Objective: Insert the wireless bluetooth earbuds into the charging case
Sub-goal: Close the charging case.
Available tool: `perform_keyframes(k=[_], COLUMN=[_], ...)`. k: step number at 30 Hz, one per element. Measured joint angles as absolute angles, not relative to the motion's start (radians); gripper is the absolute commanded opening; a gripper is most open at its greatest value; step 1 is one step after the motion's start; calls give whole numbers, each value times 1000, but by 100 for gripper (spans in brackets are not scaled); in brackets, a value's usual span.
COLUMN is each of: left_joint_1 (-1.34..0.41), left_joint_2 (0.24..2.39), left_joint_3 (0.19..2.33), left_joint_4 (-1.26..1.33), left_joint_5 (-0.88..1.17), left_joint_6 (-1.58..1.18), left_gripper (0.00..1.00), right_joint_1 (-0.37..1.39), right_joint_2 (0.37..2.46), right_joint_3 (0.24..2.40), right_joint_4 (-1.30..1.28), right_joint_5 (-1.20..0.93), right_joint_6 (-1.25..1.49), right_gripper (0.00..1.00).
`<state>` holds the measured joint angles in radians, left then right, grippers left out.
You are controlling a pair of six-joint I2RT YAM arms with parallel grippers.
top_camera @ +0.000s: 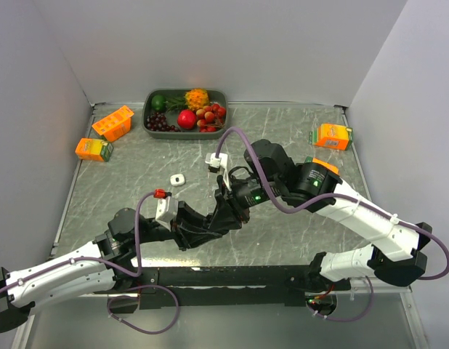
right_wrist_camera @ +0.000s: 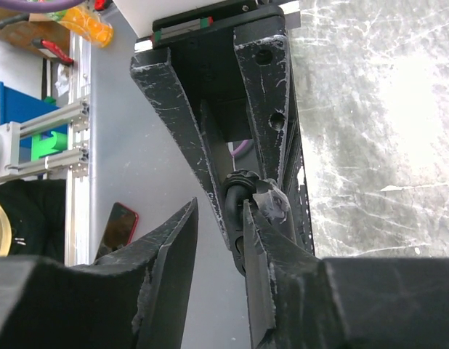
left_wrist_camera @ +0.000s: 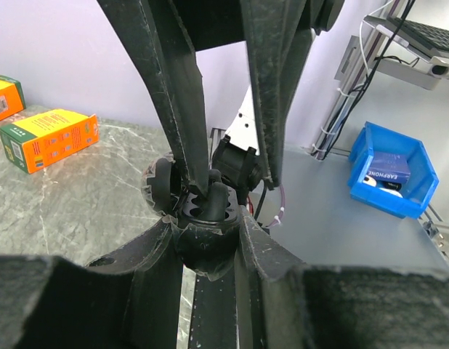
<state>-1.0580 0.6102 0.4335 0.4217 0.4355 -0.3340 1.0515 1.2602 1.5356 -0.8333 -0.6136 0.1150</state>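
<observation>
While the left gripper (left_wrist_camera: pixel 205 222) pinches the charging case (left_wrist_camera: pixel 207 251), you find the right gripper (right_wrist_camera: pixel 219 211) spread directly above it. One right fingertip (right_wrist_camera: pixel 250 225) touches the case's open top.

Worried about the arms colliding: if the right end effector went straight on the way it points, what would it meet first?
Most likely the black charging case clamped in the left end effector; the right end effector has its open tips right at it, though depth is hard to judge.

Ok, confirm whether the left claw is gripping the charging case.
Yes, the left claw is shut on both sides of the black charging case.
</observation>
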Motion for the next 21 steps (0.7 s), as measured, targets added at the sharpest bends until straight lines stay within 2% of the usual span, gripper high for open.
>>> perform_keyframes(k=[12, 13, 14, 15, 16, 21], left_joint_1=[-1058, -1058, -1058, -1058, -1058, -1059], left_joint_2=[591, 586, 583, 579, 576, 573], left_joint_3=[434, 434, 434, 434, 434, 434], left_joint_4=[426, 426, 427, 428, 427, 427], left_joint_5=[424, 423, 422, 421, 420, 420], left_joint_6=[-334, -334, -334, -334, -334, -334], left_gripper=[1, 1, 1, 1, 1, 1], right_joint_1=[1036, 1024, 1008, 993, 976, 949], right_joint_2=[1251, 1242, 1231, 1219, 1200, 1153], right_joint_3=[1605, 1612, 1619, 1622, 1623, 1613], right_joint_4=[-859, -859, -860, -859, -859, -854], right_joint_5=[-610, -610, -610, -601, -580, -451], right_joint_6=[122, 123, 126, 127, 132, 161], right_gripper=[46, 43, 35, 8, 0, 0])
